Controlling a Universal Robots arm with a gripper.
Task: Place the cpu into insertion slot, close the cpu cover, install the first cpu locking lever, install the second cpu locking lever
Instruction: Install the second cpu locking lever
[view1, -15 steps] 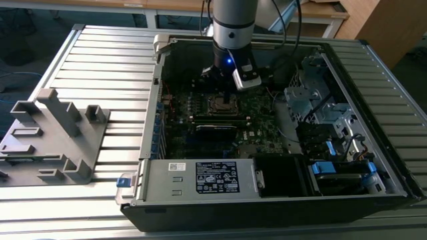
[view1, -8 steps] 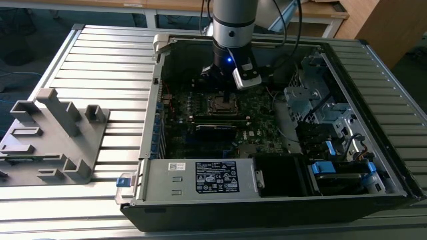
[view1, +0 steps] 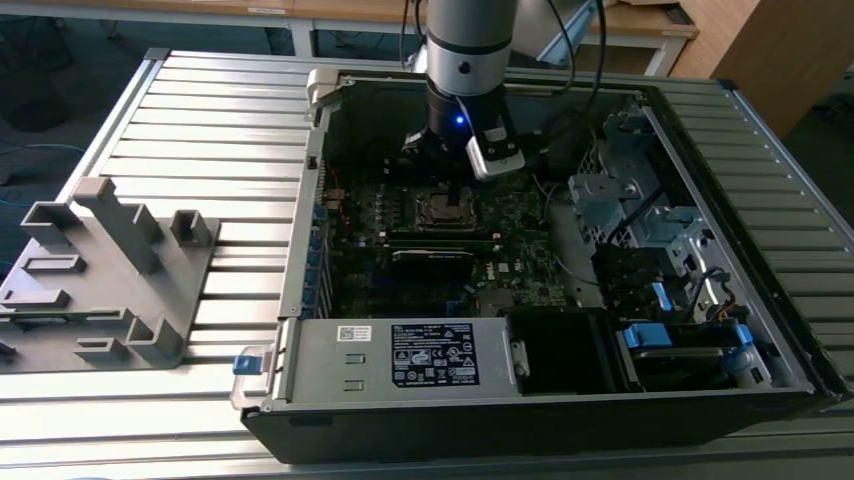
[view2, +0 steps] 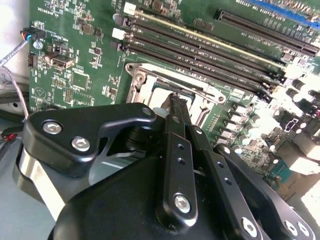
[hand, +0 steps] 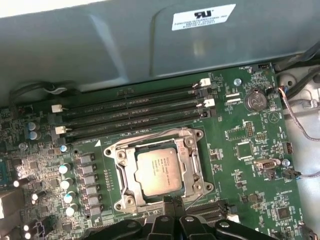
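Note:
The cpu (hand: 159, 171), a dull grey-brown square, lies in the insertion slot (view1: 447, 207) on the green motherboard. The silver cpu cover (hand: 123, 167) lies flat around it, framing the chip. A thin wire locking lever (hand: 150, 133) runs along the socket edge beside the memory slots. In both wrist views my black gripper (hand: 173, 202) (view2: 174, 98) has its fingertips together at the socket's opposite edge, just over the metal frame, with nothing visible between them. In the exterior view the gripper (view1: 450, 160) hangs inside the open computer case, right above the socket.
Long black memory slots (hand: 130, 112) run beside the socket. A labelled grey power-supply box (view1: 400, 355) fills the case's near side. Drive cages and cables (view1: 641, 210) crowd the exterior view's right. A grey fixture (view1: 100, 270) stands on the slatted table at the exterior view's left.

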